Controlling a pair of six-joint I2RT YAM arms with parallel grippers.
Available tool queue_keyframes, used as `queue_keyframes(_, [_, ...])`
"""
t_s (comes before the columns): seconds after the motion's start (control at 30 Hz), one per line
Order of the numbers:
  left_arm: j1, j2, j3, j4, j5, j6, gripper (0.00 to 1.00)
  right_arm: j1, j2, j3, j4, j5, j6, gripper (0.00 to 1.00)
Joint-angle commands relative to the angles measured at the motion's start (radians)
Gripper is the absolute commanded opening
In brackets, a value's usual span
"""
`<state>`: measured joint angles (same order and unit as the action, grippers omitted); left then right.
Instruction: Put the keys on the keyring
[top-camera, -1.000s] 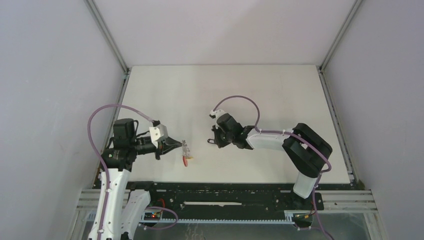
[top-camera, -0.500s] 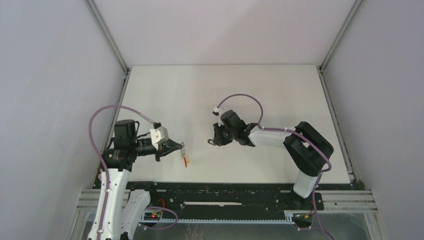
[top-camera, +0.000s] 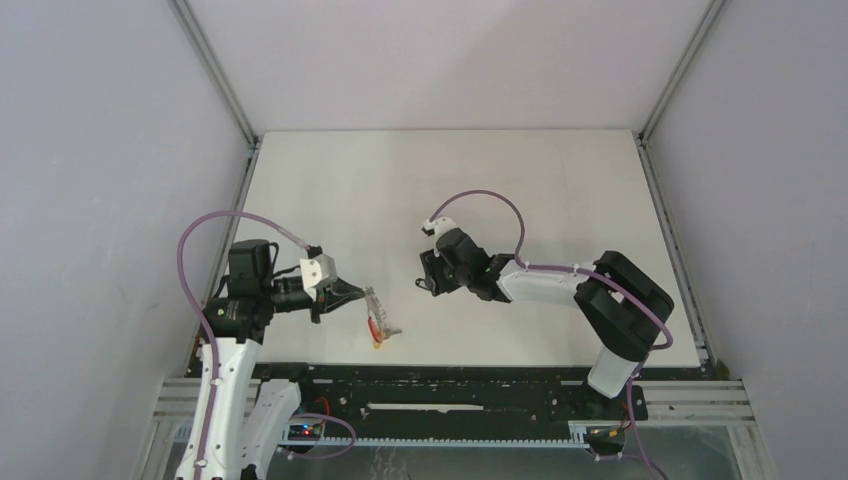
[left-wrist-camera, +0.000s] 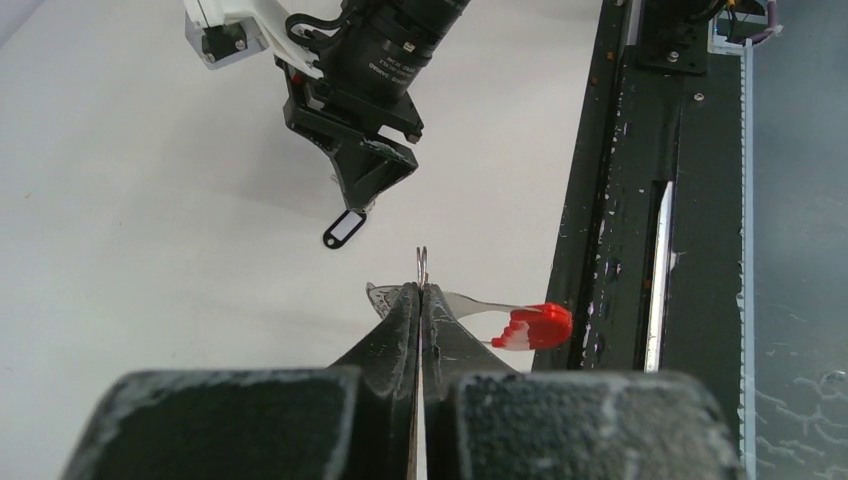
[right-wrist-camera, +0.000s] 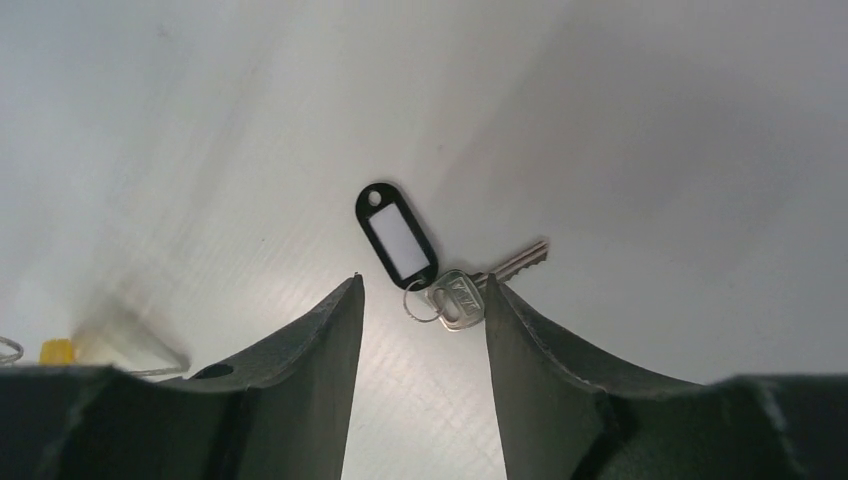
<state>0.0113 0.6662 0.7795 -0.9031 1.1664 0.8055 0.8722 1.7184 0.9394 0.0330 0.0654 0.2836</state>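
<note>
- Now, at the left, the left gripper (top-camera: 358, 296) reaches out over the near left part of the table (top-camera: 450, 180), its jaws pressed tight together.
- Between its fingertips it pinches the keyring (left-wrist-camera: 423, 262) by a thin wire ring. The loop pokes out just past the tips in the left wrist view.
- Just right of those tips the red band (left-wrist-camera: 535, 325) hangs off the keyring, near the black rail (left-wrist-camera: 600, 200) at the table's edge. Whether the band touches the table cannot be told.
- From above, a yellow tag (top-camera: 377, 345) shows just past the band's near end. Whether its key sits on a ring is too small to tell.
- Between the two arms the black tag (right-wrist-camera: 397, 235) lies flat on the table, joined by a small ring (right-wrist-camera: 418, 300) to its key (right-wrist-camera: 470, 290) — well apart from the keyring.
- At the right, the right gripper (right-wrist-camera: 423, 280) points down over that key, its jaws apart at a middling width and holding nothing.
- The tag lies just beyond the gap between the fingers, while the key's head lies right at one fingertip — touching or not, the right wrist view does not settle.
</note>
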Motion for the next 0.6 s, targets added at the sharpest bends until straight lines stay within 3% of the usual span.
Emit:
queue_keyframes(0.0, [-0.004,-0.011,0.047,0.003,0.045,0.018,0.0,0.028,0.01,-0.004,0.055,0.052,-0.07,0.55])
queue_keyframes(0.27, [-0.003,-0.009,0.052,0.003,0.062,-0.001,0.0,0.027,0.058,0.026,0.045,0.056,-0.089,0.46])
queue_keyframes(0.57, [-0.002,-0.008,0.053,0.016,0.075,-0.025,0.0,0.034,0.084,0.027,0.04,0.07,-0.113,0.5])
